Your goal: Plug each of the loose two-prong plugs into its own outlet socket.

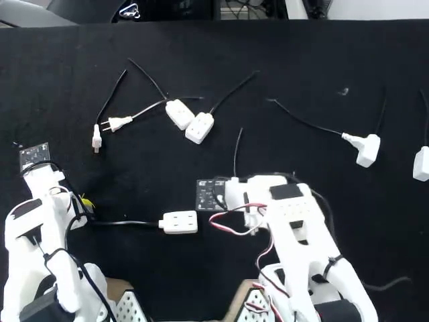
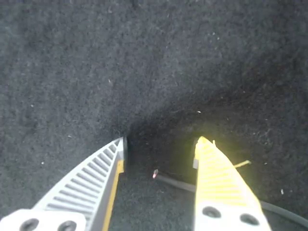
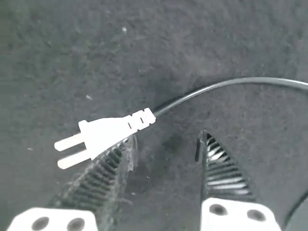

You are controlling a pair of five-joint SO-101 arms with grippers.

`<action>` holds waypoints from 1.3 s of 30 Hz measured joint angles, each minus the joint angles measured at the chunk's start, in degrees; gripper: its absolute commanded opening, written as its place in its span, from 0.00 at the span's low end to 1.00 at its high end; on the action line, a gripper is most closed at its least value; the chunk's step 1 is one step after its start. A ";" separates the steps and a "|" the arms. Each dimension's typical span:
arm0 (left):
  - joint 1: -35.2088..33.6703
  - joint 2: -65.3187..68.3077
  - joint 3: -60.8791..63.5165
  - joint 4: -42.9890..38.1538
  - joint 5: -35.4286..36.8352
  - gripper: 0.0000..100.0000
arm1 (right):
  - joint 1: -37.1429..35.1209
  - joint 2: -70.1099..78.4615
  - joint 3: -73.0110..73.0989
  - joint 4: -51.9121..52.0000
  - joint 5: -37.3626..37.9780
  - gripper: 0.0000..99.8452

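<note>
We are at the grasping step. Our right fingers (image 3: pixel 219 166) stand part open, holding nothing; the white two-prong plug (image 3: pixel 103 134) lies on the bench (image 3: pixel 192 38) at one fingertip, outside the gap. Our left fingers (image 2: pixel 216 183), open too, straddle a black cord (image 2: pixel 178 184) near the outlet socket (image 1: pixel 179 222). Next, we judge, the right fingers must shift sideways to bracket the plug body before closing.

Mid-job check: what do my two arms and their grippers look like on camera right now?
Both arms are white plastic. The left arm carries black cabling; the right arm has red-and-white wires looped at its wrist. The left gripper has one pale ribbed finger and one yellow finger; the right gripper has two dark-ribbed fingers on white bases.
</note>
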 measured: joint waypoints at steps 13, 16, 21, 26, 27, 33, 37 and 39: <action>0.00 0.00 0.00 0.00 0.00 0.23 | -11.16 -21.01 -0.09 17.85 -4.92 0.20; 0.00 0.00 0.00 0.00 0.00 0.23 | -9.41 -25.85 0.35 17.85 -4.92 0.20; 0.00 0.00 0.00 0.00 0.00 0.23 | -7.47 -27.43 3.25 20.40 6.15 0.20; 0.00 -0.09 0.00 0.00 0.00 0.23 | -7.47 -27.60 3.43 21.45 14.95 0.20; 0.00 -0.09 0.00 0.00 0.00 0.23 | -7.56 -27.60 3.96 20.48 16.00 0.20; 0.00 -0.09 0.00 0.00 0.00 0.23 | -7.56 -27.60 12.31 9.49 19.60 0.20; 0.00 -0.09 0.00 0.00 0.00 0.23 | -8.70 -27.60 13.63 7.38 21.01 0.20; 0.00 -0.09 0.00 0.00 0.00 0.23 | -9.93 -27.60 13.98 7.21 21.27 0.20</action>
